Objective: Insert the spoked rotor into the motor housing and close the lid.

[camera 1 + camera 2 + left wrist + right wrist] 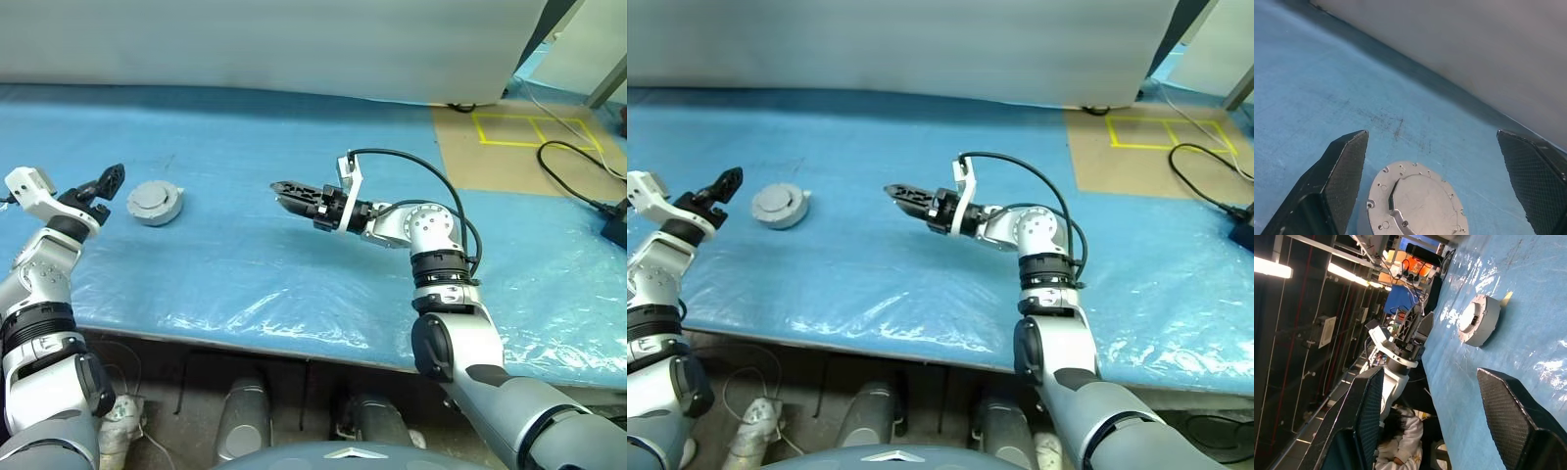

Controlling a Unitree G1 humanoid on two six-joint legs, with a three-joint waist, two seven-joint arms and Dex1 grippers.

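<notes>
The motor housing (155, 203) is a round silver-grey unit on the blue table, left of the middle. The lid (1418, 200), a flat silver disc with small holes around its rim, sits on top of it. The spoked rotor is hidden. My left gripper (106, 183) hangs just left of the housing, apart from it, open and empty. In the left wrist view the housing lies below and between the wide-spread fingers (1344, 176). My right gripper (284, 192) hovers over the middle of the table, pointing left toward the housing (1479, 320), open with nothing between its fingers.
Blue plastic sheeting covers the table (245, 274), whose front edge runs near me. A brown board with yellow tape (519, 147) lies at the back right, with black cables (578, 176) across it. A pale panel stands along the back. A person (1400, 450) shows in the right wrist view.
</notes>
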